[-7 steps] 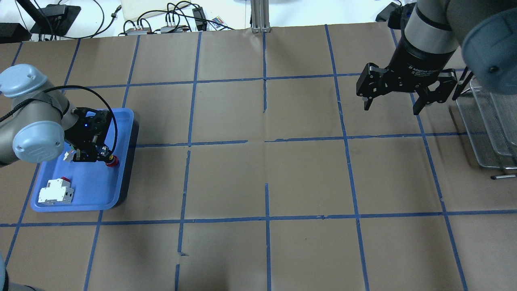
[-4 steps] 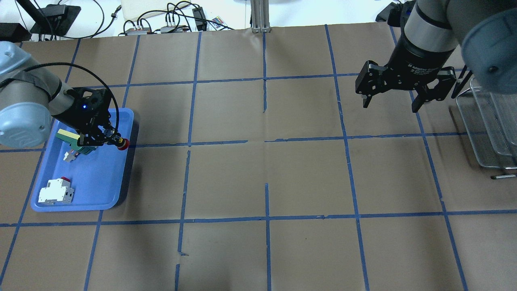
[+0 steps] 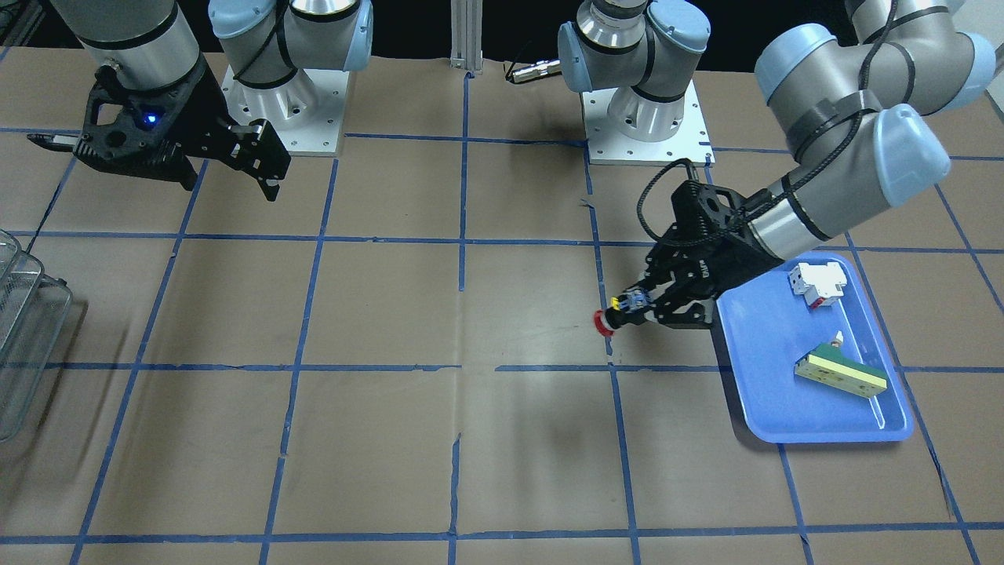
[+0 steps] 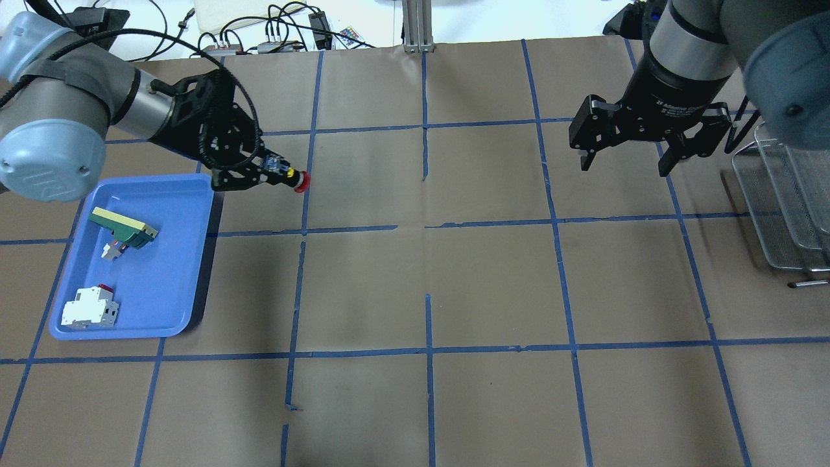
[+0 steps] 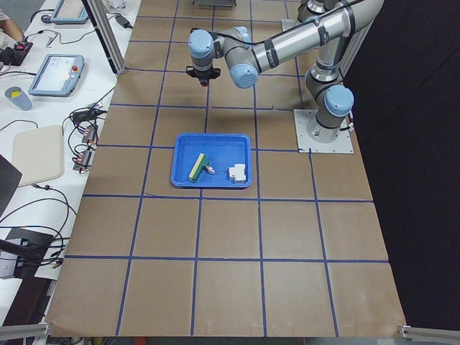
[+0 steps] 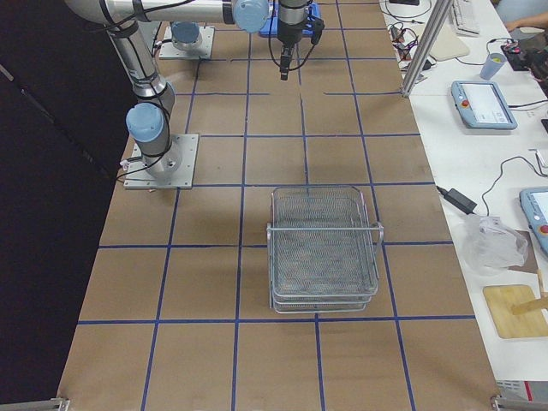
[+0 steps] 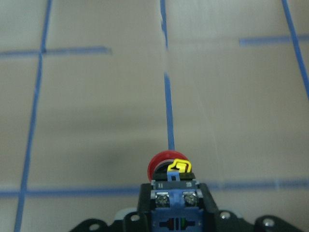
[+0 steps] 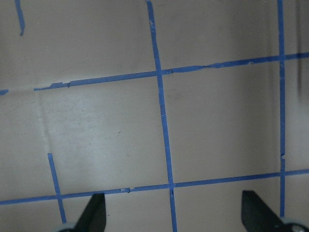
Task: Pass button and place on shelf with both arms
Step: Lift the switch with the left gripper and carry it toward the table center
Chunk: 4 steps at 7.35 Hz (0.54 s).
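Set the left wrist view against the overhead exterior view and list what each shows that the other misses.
Only the wrist view: the two screw terminals on the button. Only the overhead: the blue tray holding the switch block and yellow-green block, the open right gripper, and the shelf at the edge. Both: the button clamped in the left gripper over the taped table.

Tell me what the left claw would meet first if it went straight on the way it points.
The left claw has a free path: beyond the button it holds, only bare taped table shows. It seems tilted slightly down, so it would probably touch that first.
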Each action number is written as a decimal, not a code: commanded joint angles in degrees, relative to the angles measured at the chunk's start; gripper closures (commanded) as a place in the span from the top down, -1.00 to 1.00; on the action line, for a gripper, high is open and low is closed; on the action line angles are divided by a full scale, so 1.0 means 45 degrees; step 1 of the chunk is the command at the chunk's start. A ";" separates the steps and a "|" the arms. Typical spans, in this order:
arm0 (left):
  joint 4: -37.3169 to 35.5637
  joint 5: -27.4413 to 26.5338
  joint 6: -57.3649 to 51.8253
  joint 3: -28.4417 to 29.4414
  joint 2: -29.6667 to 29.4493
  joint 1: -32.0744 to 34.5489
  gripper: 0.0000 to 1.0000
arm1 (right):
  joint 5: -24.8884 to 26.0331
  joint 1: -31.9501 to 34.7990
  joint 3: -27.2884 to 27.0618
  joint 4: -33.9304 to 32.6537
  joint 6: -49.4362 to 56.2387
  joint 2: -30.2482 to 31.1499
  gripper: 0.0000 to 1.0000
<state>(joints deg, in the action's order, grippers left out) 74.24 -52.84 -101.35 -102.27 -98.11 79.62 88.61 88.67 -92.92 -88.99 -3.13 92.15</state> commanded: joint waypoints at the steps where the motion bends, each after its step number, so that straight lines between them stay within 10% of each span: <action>1: -0.0168 0.3156 0.1853 0.0091 -0.0052 0.1618 -1.00 | -0.1244 -0.0481 0.0004 -0.0030 0.3374 -0.0008 1.00; 4: -0.1978 0.5840 0.3473 -0.0124 -0.0306 0.2577 -1.00 | -0.3727 -0.1635 -0.0054 0.0049 1.0164 0.0050 1.00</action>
<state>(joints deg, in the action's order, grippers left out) 68.99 -30.37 -89.09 -102.41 -98.98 89.15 75.84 82.96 -93.02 -88.87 29.47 92.26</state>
